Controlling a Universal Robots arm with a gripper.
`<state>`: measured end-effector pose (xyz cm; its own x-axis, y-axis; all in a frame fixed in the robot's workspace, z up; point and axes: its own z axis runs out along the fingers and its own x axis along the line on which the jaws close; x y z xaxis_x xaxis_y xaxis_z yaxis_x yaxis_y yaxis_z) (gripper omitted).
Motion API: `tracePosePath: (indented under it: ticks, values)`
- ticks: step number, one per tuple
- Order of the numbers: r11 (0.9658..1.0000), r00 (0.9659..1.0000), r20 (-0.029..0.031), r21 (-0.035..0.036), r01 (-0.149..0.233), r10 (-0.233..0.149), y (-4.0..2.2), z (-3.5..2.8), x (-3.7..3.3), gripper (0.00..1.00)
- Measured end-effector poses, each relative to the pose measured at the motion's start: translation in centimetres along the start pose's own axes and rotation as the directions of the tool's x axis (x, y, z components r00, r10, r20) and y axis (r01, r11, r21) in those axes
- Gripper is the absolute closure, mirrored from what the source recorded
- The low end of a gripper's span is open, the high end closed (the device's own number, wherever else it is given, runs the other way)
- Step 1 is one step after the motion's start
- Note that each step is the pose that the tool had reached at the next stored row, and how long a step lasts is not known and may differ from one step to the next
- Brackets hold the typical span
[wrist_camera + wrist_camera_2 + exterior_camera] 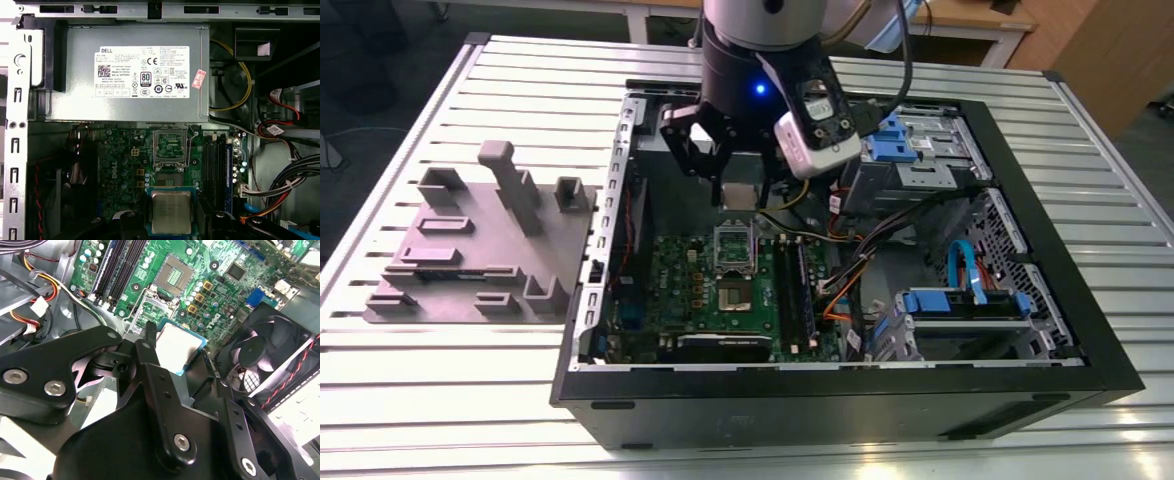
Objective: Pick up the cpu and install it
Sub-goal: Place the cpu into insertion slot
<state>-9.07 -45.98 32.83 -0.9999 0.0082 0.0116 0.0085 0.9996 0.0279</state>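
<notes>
Above the green motherboard (pixel 117 165), toward its edge beside the power supply (pixel 80 65) inside the open computer case (pixel 854 405), the gripper (pixel 738 195) clamps its jaws on opposite edges of the cpu (pixel 171 212), holding it clear of the board. Pick-up looks done; carrying to the open socket (pixel 175 274) is in hand. Seating calls for centring, matched corners and a level, gentle descent. Being square, the cpu has no long axis; it lies flat, metal lid up, edges roughly parallel to the socket's.

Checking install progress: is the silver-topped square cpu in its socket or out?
Out: the gripper holds the cpu over the green motherboard; socket empty.
</notes>
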Motion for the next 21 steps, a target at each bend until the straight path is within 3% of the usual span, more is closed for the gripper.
tracePosePath:
  ticks: [21]
  values:
    - [1.0000,1.0000,-0.0001,0.0002,0.000,0.000,-0.02,0.49,-0.01,0.53]
